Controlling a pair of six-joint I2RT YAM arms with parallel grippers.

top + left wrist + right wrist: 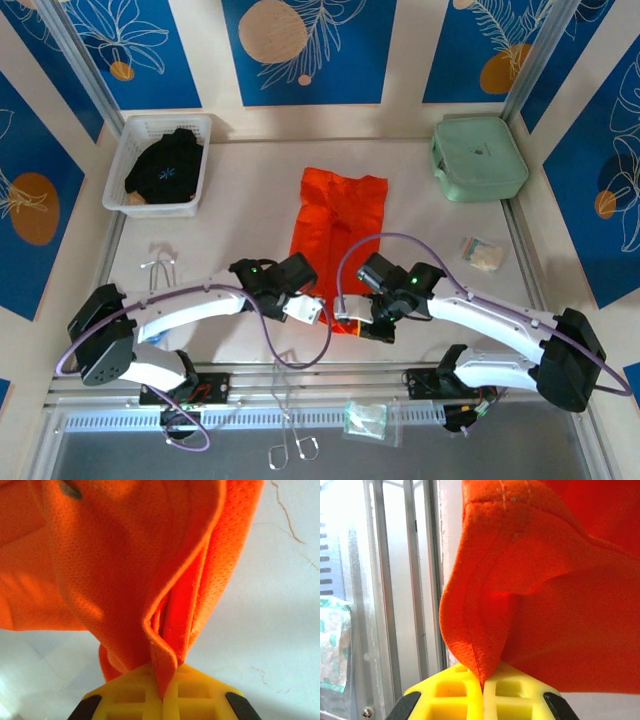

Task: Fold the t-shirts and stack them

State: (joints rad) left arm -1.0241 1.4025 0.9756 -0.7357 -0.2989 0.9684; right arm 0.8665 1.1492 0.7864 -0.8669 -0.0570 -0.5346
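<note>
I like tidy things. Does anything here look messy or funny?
The black shirt is crumpled in a heap inside the white basket, not folded. The orange shirt bunches up where the left gripper and right gripper pinch it.

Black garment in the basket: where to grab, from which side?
From straight above: pinch the bunched top of the black garment. It lies crumpled in the white basket, whose walls block any side approach. The left hand and right hand both clamp the orange t-shirt.

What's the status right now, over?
Left end effector shut on orange t-shirt, near edge. Right end effector likewise. Black garment in basket. Green case off to the side.
</note>
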